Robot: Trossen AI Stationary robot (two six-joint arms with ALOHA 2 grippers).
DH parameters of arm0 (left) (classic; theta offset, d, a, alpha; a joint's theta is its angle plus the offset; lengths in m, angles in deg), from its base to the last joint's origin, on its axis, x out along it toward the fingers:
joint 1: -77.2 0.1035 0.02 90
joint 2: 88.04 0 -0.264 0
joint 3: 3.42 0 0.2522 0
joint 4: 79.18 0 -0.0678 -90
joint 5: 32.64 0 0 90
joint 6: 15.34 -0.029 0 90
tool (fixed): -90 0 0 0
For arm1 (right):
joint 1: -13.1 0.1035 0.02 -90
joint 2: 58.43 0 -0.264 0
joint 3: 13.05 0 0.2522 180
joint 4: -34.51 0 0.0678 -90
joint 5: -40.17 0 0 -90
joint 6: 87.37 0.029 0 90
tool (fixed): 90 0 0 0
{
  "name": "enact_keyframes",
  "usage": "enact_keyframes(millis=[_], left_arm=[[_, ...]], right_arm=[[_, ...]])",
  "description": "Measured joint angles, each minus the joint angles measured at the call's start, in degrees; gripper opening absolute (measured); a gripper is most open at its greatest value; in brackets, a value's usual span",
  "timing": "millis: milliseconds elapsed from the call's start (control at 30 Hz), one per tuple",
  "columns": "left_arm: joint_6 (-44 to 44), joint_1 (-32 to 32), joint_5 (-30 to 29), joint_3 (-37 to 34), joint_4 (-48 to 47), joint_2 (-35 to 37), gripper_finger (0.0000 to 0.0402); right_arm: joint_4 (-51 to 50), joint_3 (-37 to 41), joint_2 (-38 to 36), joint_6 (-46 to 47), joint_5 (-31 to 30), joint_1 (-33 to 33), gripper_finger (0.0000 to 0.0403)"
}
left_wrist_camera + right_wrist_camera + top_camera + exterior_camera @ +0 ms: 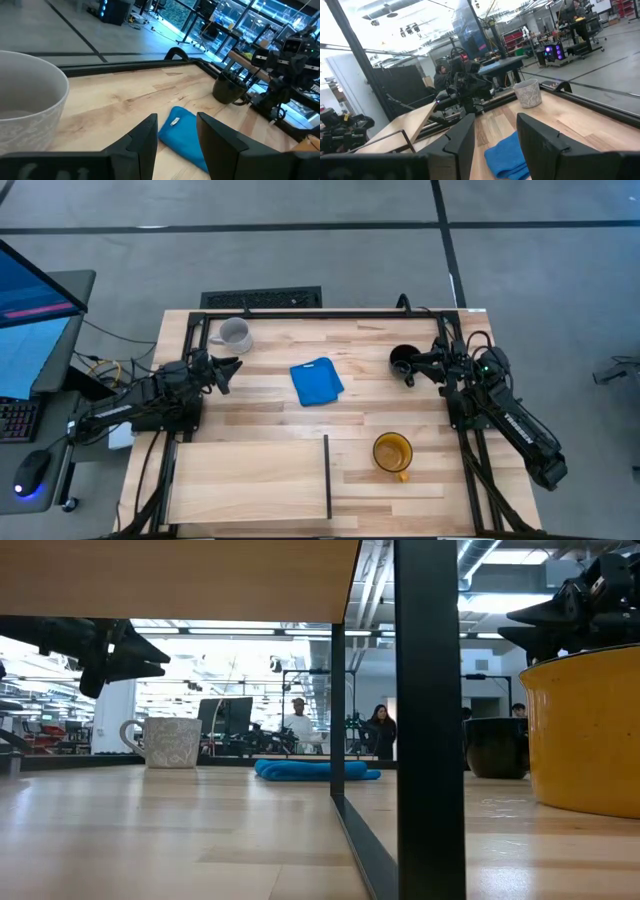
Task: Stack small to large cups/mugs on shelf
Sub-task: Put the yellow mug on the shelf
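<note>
Nothing is sitting on the shelf (250,475) yet; all three mugs are standing apart on the surface (350,370). The left tool (228,370) is hovering open and empty just beside the grey-white mug (234,334), likely lining up on it. The right tool (418,367) is waiting open by the black mug (402,359), seemingly not touching. The yellow mug (392,452) is resting nearest the shelf's divider (327,475). A blue cloth (317,381) is lying mid-surface.

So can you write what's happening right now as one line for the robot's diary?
stage: nothing stacked | left gripper: open, near grey-white mug | right gripper: open, by black mug | yellow mug: beside shelf | blue cloth: mid-table
</note>
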Motion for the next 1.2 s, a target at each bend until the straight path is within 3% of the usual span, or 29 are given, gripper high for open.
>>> enact_keyframes(millis=[567, 833, 1200], left_arm=[[-11.4, 0.0, -2.9, 0.0, 0.0, 0.0, 0.0127], [-10.4, 0.0, -10.2, 0.0, 0.0, 0.0, 0.0127], [-9.9, 0.0, -10.2, 0.0, 0.0, 0.0, 0.0127]], right_arm=[[0.0, 0.0, 0.0, 0.0, 0.0, 0.0, 0.0169], [0.0, 0.0, 0.0, 0.0, 0.0, 0.0, 0.0169], [0.0, 0.0, 0.0, 0.0, 0.0, 0.0, 0.0169]])
